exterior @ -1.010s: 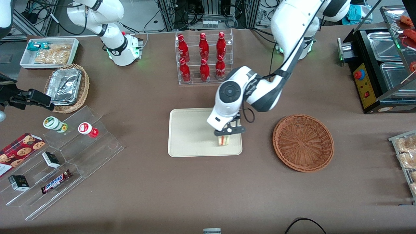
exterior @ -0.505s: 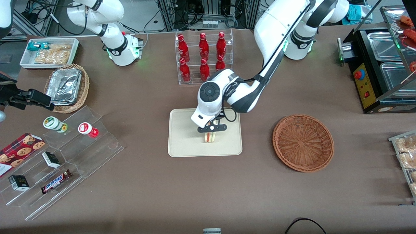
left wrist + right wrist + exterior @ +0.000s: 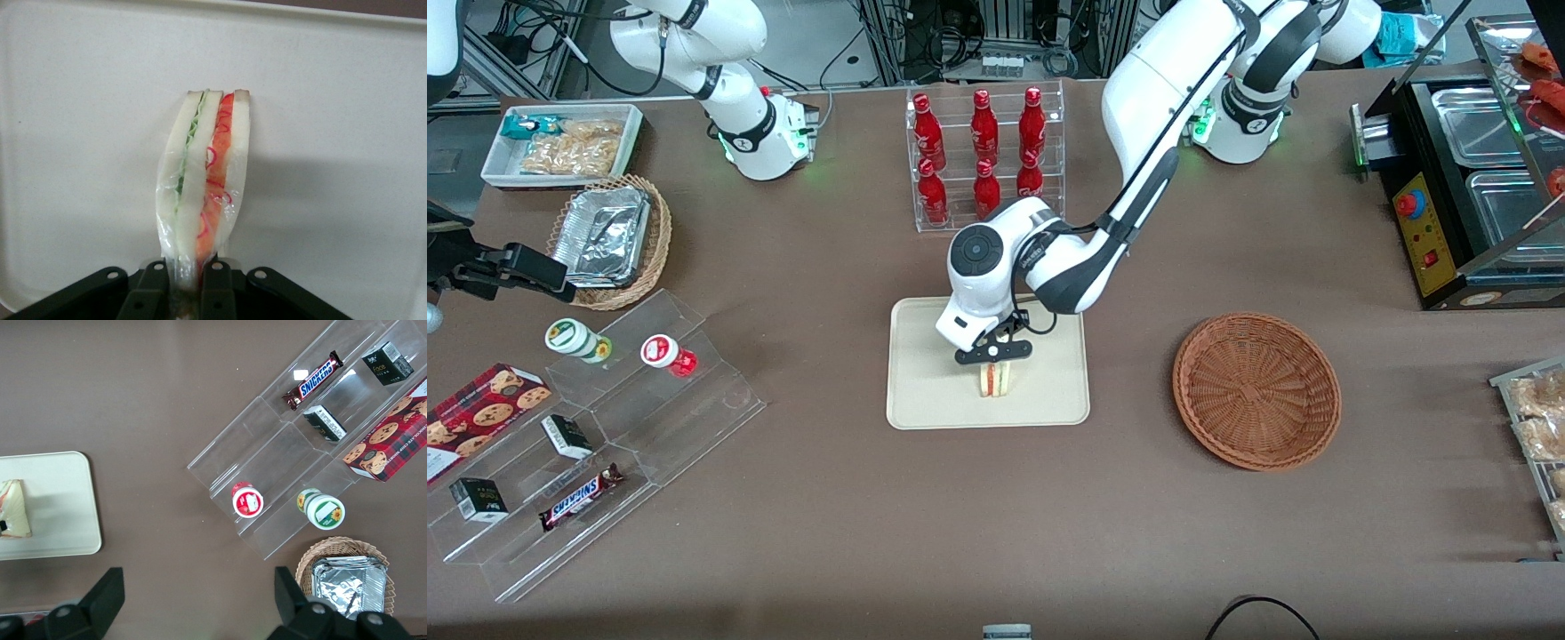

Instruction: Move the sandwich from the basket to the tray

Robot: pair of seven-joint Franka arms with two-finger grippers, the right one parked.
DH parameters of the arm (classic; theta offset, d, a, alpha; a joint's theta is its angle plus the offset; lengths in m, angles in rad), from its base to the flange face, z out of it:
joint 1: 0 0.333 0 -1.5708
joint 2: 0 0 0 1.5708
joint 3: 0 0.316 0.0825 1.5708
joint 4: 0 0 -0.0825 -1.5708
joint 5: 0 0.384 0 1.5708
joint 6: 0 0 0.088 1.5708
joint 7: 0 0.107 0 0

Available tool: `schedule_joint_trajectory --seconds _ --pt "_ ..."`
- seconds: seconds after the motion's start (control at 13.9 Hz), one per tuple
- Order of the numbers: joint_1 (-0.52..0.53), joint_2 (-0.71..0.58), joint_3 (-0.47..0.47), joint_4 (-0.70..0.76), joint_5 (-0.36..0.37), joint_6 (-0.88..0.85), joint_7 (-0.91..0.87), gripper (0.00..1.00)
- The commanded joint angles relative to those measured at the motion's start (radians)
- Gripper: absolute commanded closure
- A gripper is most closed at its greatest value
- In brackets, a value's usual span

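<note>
Over the middle of the tray, seen from the front, the claw pinches the sandwich, which stands on edge low over the tray's surface; the reddish-brown wicker basket lies toward the working arm's end of the table. At the wrist camera, the fingers squeeze the sandwich's wrapped end, red and green filling showing against the tray.

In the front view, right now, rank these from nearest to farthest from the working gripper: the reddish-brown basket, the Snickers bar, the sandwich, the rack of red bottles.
The gripper hangs over the tray.
1. Sandwich: held in the gripper, above the tray.
2. Rack of red bottles: farther from the front camera.
3. Basket: beside the tray, toward the working arm's end.
4. Snickers bar: toward the parked arm's end.
</note>
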Motion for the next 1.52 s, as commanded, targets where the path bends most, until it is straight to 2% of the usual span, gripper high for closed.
schedule_joint_trajectory --seconds 0.0,0.14,0.43,0.65,0.79,1.3,1.44 --pt "-0.011 -0.002 0.014 0.029 -0.003 -0.005 -0.047 0.01" --pt "-0.014 -0.058 0.016 0.023 -0.003 -0.029 -0.071 0.0" --pt "0.029 -0.213 0.027 0.018 0.007 -0.25 -0.062 0.0" --pt "0.128 -0.294 0.028 0.006 0.003 -0.436 -0.056 0.0" --pt "0.199 -0.331 0.027 -0.043 0.003 -0.431 -0.048 0.0" --pt "0.405 -0.52 0.025 -0.268 -0.033 -0.41 0.258 0.0" --pt "0.448 -0.575 0.027 -0.313 -0.068 -0.411 0.342 0.0"
